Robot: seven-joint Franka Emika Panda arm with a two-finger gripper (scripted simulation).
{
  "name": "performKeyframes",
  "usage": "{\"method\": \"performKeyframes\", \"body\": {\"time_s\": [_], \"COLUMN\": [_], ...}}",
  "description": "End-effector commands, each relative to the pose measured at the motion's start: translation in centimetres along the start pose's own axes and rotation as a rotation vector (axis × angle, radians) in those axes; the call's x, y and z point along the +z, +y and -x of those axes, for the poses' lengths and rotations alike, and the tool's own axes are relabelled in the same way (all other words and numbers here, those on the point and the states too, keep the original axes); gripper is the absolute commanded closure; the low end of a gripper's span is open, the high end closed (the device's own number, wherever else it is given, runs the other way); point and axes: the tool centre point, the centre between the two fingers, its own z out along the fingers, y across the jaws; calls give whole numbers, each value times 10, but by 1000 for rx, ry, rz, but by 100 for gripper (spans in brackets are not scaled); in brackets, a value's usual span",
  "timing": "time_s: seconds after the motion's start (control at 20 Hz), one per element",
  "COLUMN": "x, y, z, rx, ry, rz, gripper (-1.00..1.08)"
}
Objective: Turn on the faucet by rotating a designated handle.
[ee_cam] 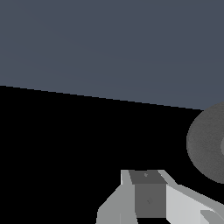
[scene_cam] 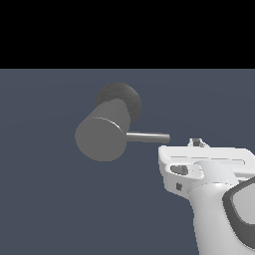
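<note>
- The faucet is a thick, stubby grey cylinder that sits a little to the exterior view's left of the middle of that picture, with its flat round end turned towards the camera.
- Behind the cylinder a darker grey round base shows above and slightly to the exterior view's right of the body.
- The handle, a thin straight grey rod, sticks out sideways from the cylinder towards the exterior view's right and lies nearly level.
- The white gripper comes in from the lower corner on the exterior view's right, with its wide body just below and beyond the free tip of the rod.
- The rod's tip ends near the gripper's upper edge; whether they touch cannot be told.
- In the wrist view the fingers appear pressed together with nothing between them, so the claw looks closed and empty.
- The same view shows the dark round base off to one side of the fingers, apart from them.
</note>
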Motion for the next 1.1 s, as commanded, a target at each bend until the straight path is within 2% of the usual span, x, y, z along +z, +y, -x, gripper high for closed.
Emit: {"method": "performKeyframes", "body": {"time_s": [0.0,0.45,0.75,1.05], "x": [1,-4,-5,-15], "y": [12,43,56,62], "z": [2,-1,-3,-19], "rx": [25,83,94,102], "ry": [-1,27,29,84], "rz": [14,67,72,68], "gripper": [108,108,108,108]}}
